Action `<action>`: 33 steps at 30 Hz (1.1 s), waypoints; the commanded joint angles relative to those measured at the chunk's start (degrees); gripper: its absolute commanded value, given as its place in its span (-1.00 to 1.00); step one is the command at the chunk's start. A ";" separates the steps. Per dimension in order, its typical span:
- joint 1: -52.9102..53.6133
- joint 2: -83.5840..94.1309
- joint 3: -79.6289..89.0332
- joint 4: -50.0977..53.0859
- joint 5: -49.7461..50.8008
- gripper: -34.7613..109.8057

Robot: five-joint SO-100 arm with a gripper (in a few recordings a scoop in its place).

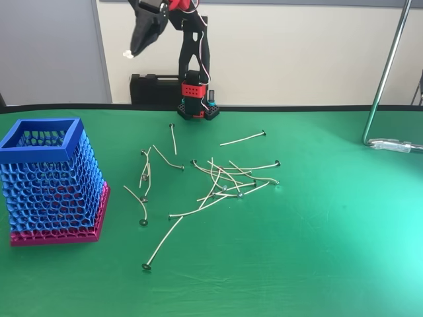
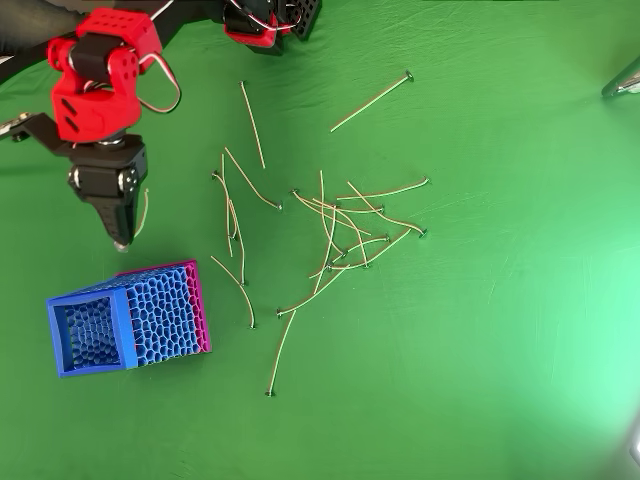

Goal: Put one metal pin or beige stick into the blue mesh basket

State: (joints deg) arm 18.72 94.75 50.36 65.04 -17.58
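My gripper (image 1: 130, 53) (image 2: 121, 238) hangs high above the green table, shut, fingers tilted more sideways than down. A thin beige pin (image 2: 143, 212) runs along its right side in the overhead view, held between the fingers; in the fixed view just a small pale end (image 1: 127, 55) shows at the tip. The blue mesh basket (image 1: 41, 148) (image 2: 92, 335) stands at the table's left on its magenta base. In the overhead view the gripper tip is a little above the basket's base edge, short of the opening. Several more pins (image 1: 218, 181) (image 2: 330, 230) lie scattered mid-table.
The arm's red and black base (image 1: 196, 99) (image 2: 270, 20) sits at the table's far edge, with a black case (image 1: 155, 89) behind it. A metal stand pole (image 1: 386, 72) rises at the right, its foot (image 2: 625, 80) on the cloth.
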 commanded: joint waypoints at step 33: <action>6.42 -29.79 -7.03 -54.76 -8.44 -0.51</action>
State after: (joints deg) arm 24.52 64.60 41.66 12.57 -26.72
